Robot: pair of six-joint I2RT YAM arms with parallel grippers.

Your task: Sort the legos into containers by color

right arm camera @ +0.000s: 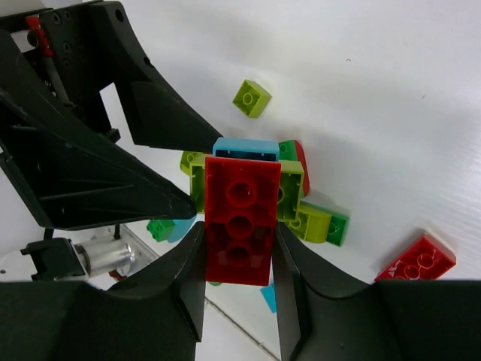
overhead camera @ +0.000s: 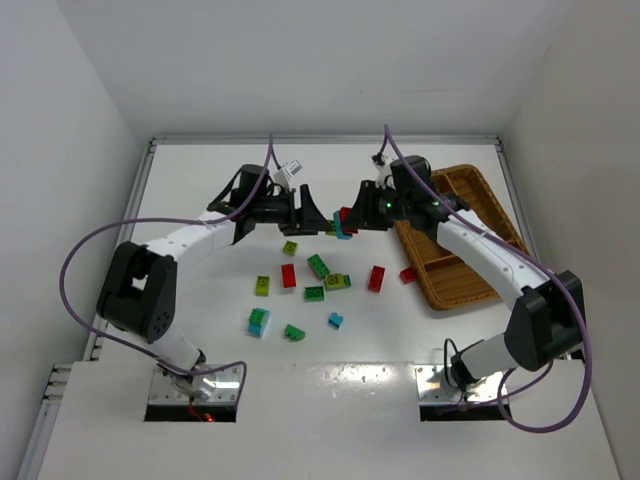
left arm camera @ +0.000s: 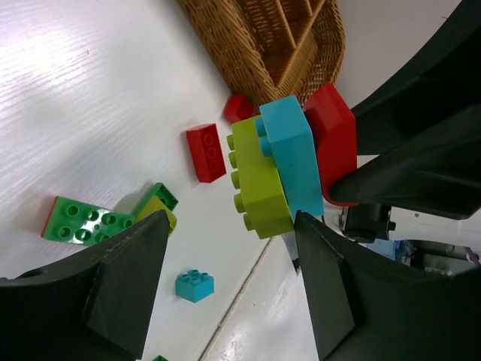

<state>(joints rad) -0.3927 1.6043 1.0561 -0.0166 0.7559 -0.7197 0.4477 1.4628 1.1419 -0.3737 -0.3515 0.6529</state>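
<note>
Scattered legos (overhead camera: 288,275) left of wicker tray (overhead camera: 460,285)

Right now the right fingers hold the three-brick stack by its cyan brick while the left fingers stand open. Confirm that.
Wrong on one point: the right fingers clamp the red brick, not the cyan brick behind it, as the right wrist view shows. The rest stands: three stacked bricks, left fingers open.

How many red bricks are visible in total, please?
4. One red brick is clamped by the right fingers; two lie loose mid-table; one lies beside the wicker tray. More may hide under other bricks.
</note>
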